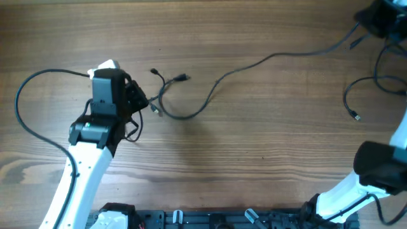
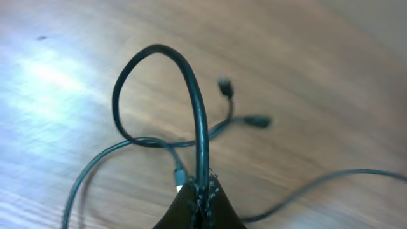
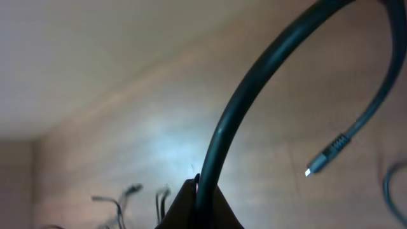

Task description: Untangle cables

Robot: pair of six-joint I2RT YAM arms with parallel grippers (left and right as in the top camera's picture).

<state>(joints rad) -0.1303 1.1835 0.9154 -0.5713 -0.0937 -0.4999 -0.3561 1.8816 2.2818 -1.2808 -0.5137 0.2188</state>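
Note:
Thin black cables (image 1: 166, 95) lie bunched right of my left gripper (image 1: 138, 102), with small plugs (image 1: 183, 78) fanning out. One long cable (image 1: 267, 58) runs from that bunch to the far right corner, where my right gripper (image 1: 376, 19) is. In the left wrist view my left gripper (image 2: 202, 192) is shut on a cable (image 2: 198, 114) that arches up in a loop; two plugs (image 2: 256, 121) lie beyond. In the right wrist view my right gripper (image 3: 201, 191) is shut on a cable (image 3: 232, 121) that curves up and over to a hanging plug (image 3: 324, 159).
Another black cord (image 1: 356, 89) loops at the right edge and ends in a plug (image 1: 356, 116). The left arm's own thicker cable (image 1: 25, 95) sweeps over the wooden table (image 1: 254, 146) at the left. The arm bases (image 1: 210, 219) line the near edge.

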